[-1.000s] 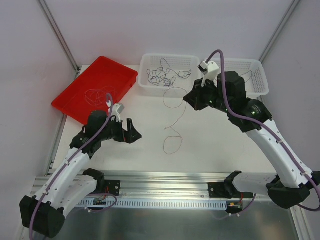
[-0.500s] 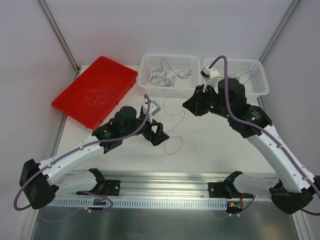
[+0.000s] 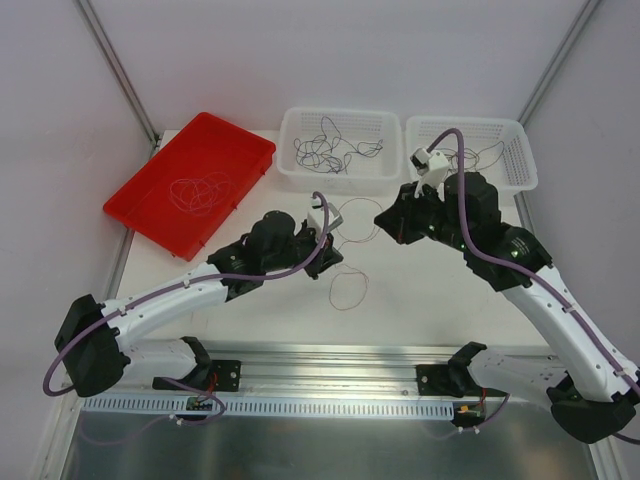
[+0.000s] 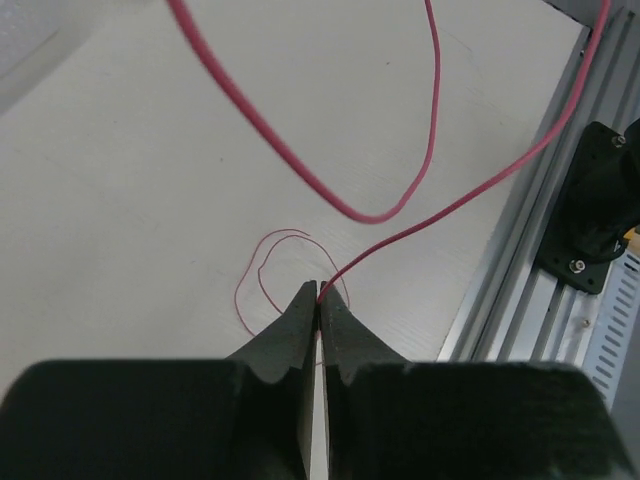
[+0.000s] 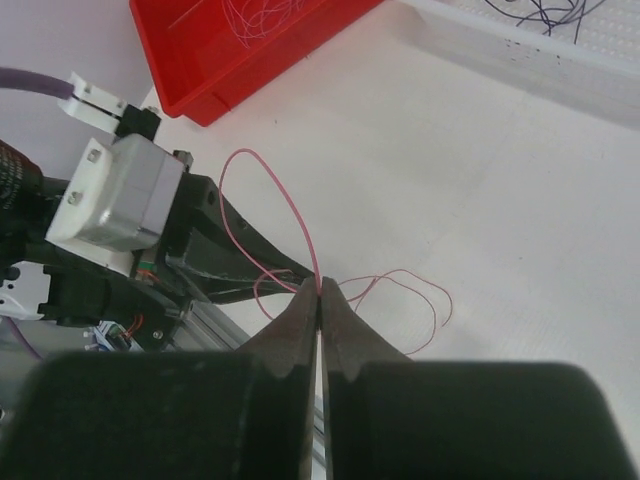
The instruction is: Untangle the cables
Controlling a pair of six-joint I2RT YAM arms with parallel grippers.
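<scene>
One thin red-pink cable (image 3: 349,290) runs between both grippers, and its lower loop lies on the white table. My left gripper (image 3: 337,252) is shut on this cable, pinching it at the fingertips (image 4: 319,296); the cable (image 4: 400,205) arcs away above the table. My right gripper (image 3: 379,218) is also shut on it (image 5: 319,288), and the cable's loops (image 5: 415,290) trail on the table beyond. A tangle of dark cables (image 3: 328,152) lies in the middle white basket (image 3: 292,172). A pale cable (image 3: 198,190) sits coiled in the red tray (image 3: 150,215).
A second white basket (image 3: 520,170) at the back right holds a dark wire. The left arm's wrist block (image 5: 115,195) is close beside the right fingers. An aluminium rail (image 3: 330,385) runs along the near edge, with black arm mounts on it.
My left arm swung from beside the red tray to the table's middle and shut on the red-pink cable. The right gripper drew slightly nearer, pulling the cable away from the basket.
</scene>
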